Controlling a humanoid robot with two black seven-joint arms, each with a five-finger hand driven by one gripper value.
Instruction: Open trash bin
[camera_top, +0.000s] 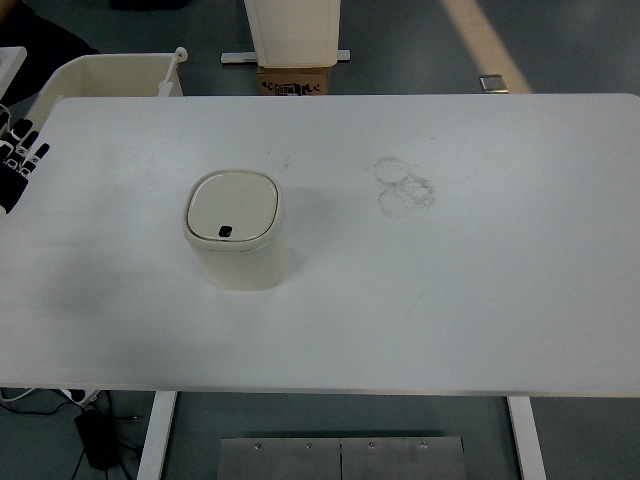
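White table (480, 300): the largest item, filling most of the view, its near edge running along the bottom and its surface bare apart from one object and some marks. Cream tub (105, 75): stands on the floor beyond the far left corner of the table, open at the top, only partly visible. White cabinet base (292, 30): past the far edge at top centre, with a cardboard box (293, 80) just in front of it. Trash bin (236, 230): cream, rounded-square, upright on the table left of centre, well apart from every edge; its lid (231, 205) lies flat and closed, with a small dark button (225, 232) at the lid's near rim. Ring-shaped smudges (404, 185): faint grey circles on the table right of centre, well apart from the bin. My left hand (18, 155): at the left edge of the view, over the table's far left part, well apart from the bin; black with white bands on the fingers, my fingers (27, 135) lying loosely extended and grasping nothing. My right hand does not show in this view.
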